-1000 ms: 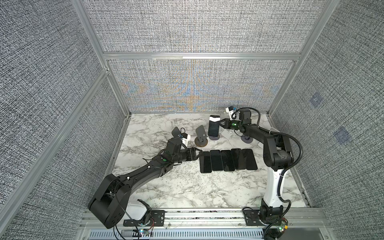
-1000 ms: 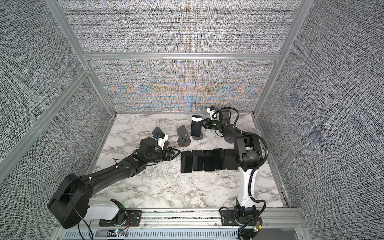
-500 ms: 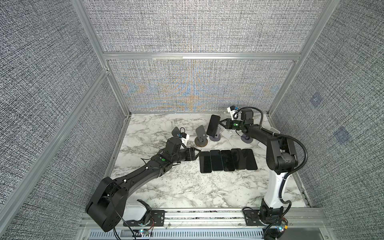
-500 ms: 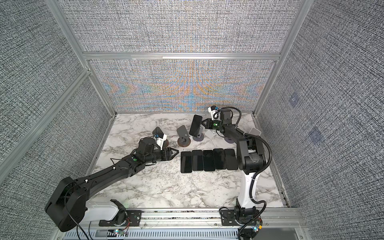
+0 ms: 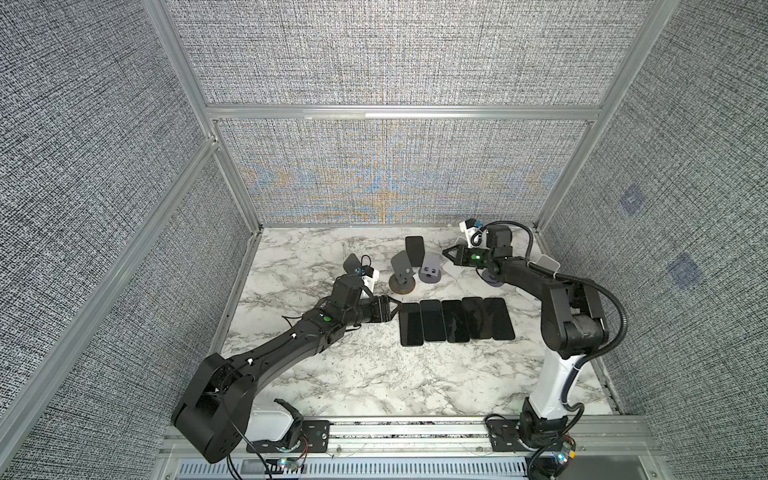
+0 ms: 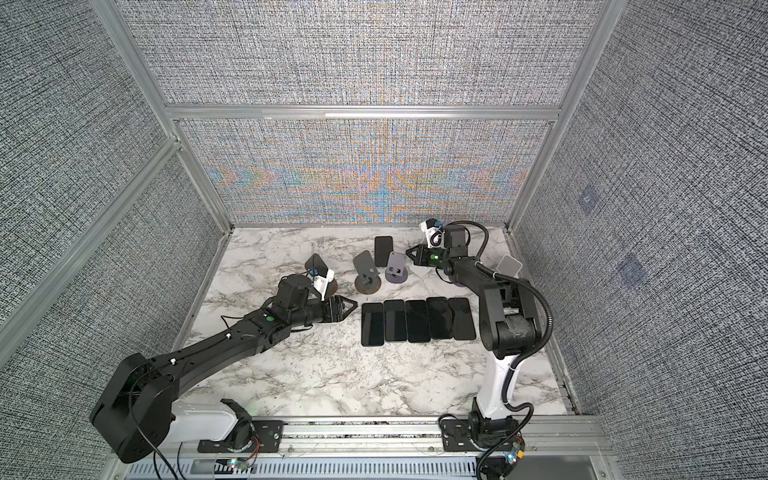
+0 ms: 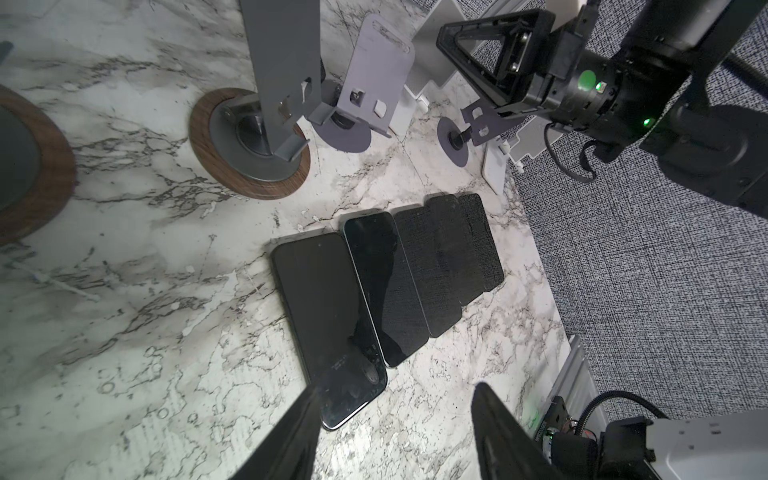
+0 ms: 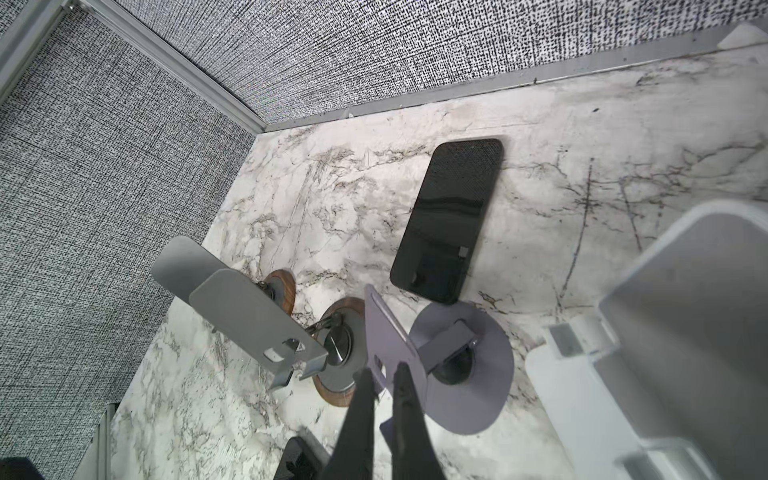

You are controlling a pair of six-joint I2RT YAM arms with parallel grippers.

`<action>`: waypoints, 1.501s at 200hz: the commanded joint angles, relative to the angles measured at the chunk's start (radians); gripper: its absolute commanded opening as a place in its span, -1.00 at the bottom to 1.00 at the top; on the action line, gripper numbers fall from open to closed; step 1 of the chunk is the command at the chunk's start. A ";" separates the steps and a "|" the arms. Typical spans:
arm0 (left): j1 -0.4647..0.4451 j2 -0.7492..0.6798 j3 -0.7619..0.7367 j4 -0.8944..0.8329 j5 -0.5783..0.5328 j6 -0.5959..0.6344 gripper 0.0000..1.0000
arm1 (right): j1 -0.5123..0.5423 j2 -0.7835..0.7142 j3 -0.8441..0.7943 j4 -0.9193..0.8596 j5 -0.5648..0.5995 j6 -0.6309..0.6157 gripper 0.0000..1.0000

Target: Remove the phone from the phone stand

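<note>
- The phone [image 5: 414,248] is lying flat, dark face up, on the marble table [image 5: 332,374] just behind the purple stand [image 5: 431,269]. The stand's cradle is sitting bare, so the removal itself is looking done.
- The right gripper [image 5: 445,252] is pointing at the purple stand from the side, jaws pressed together and carrying nothing.
- In the right wrist view its fingertips [image 8: 401,374] are sitting right at the edge of the stand's plate. Whether they are actually touching it is hard to tell from here.
- Doing this well now means drawing straight back along the arm's own line. A sideways sweep is risking a tipped stand landing on the phone.
- If the phone is going anywhere next, a flat phone on marble is asking for a descent from above and a pinch across its long edges.
- The right arm is stretching far out and low, forearm nearly level.
- The left arm is reaching low across the table. The left gripper [image 5: 398,308] is half spread and empty, hovering just beside the row of five phones [image 5: 453,320].
</note>
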State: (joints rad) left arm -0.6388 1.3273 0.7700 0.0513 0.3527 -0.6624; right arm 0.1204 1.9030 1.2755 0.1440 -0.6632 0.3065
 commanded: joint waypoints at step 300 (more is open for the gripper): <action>0.203 0.808 1.100 -0.662 0.121 0.503 -1.00 | 0.077 -0.355 -0.130 -0.391 0.198 -0.133 0.00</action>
State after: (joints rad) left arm -0.4629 2.1433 1.8622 -0.6231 0.4717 -0.1322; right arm 0.1959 1.5719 1.1633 -0.2779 -0.4660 0.1593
